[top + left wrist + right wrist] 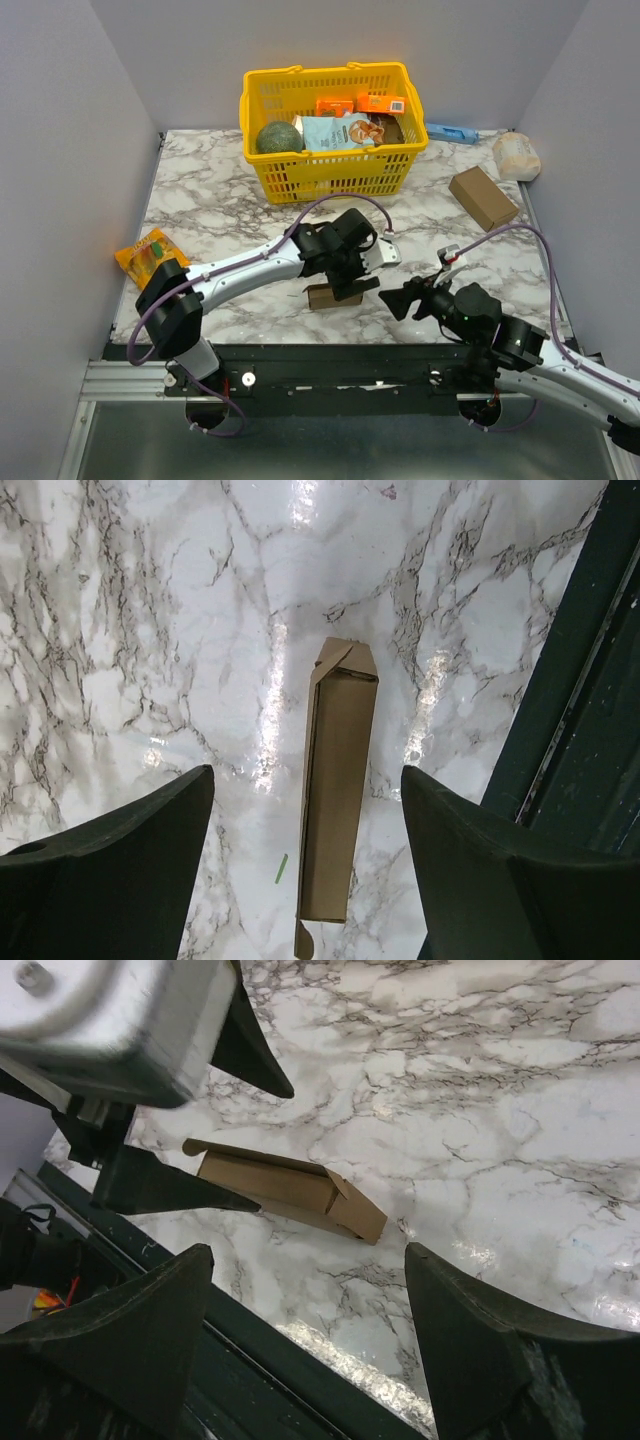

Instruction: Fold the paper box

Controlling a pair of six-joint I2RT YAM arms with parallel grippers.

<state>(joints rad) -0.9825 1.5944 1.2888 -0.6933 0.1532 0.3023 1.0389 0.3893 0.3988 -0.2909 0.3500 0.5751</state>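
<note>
**Left side.** An orange snack packet lies near the left edge of the marble table, well apart from the work and not involved.

**Left arm.** The left gripper hangs directly over the paper box with its jaws spread wide. One finger stands on either side of the box and neither touches it. It holds nothing.

**Task item.** The paper box lies free on the table near the near edge, between the two arms. It is a long, narrow brown form with a flap raised at one end.

**Right arm.** The right gripper stands just right of the box and points at it. Its jaws are also wide and it holds nothing.

**Far right.** A thicker brown carton lies well apart from the work.

**Step in hand (judgement).** The box is loose between grips, its long sides apparently folded up and its ends not closed. The next move calls for one arm to pin the body while the other takes the raised end flap and tucks it in. The card is thin, so a hard pinch could crush it.

**Not determinable.**
- In the top view the left wrist covers most of the box.
- In the right wrist view the left arm's finger hides the box's far end.
- Whether any tab is locked cannot be told.
</note>
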